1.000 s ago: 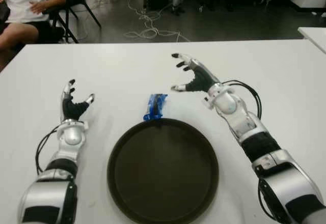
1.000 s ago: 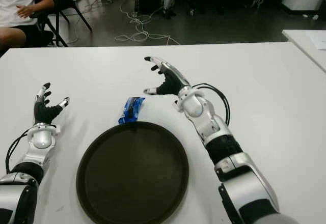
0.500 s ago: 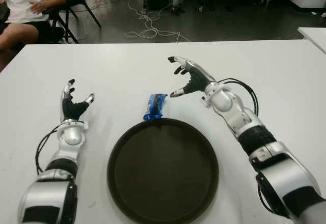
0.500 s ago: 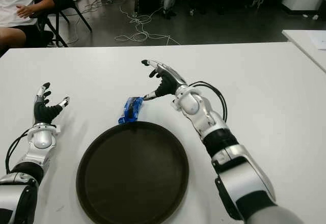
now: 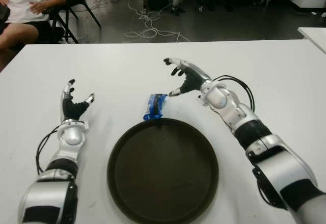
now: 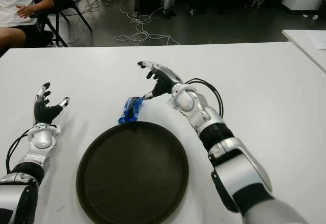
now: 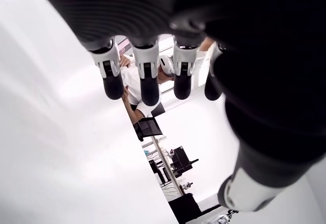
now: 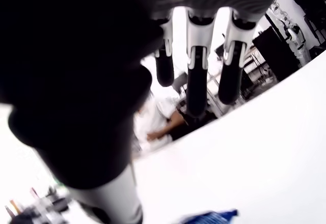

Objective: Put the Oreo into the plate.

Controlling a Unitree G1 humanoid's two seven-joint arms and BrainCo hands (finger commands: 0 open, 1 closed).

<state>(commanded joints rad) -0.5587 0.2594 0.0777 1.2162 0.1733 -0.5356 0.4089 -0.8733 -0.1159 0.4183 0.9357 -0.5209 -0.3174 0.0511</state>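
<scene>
The right hand [image 5: 183, 76] has swung in leftward, fingers spread, thumb tip nearly at the blue foil-wrapped Oreo pack [image 5: 155, 106] (unheld, just beyond the round dark plate's [image 5: 114, 147] far rim). Left hand [image 5: 73, 103] idles open beside it.

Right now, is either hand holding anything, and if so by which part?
Nothing is held. The right hand is open beside the Oreo, thumb tip near its far end. The left hand is open, left of the plate.
</scene>
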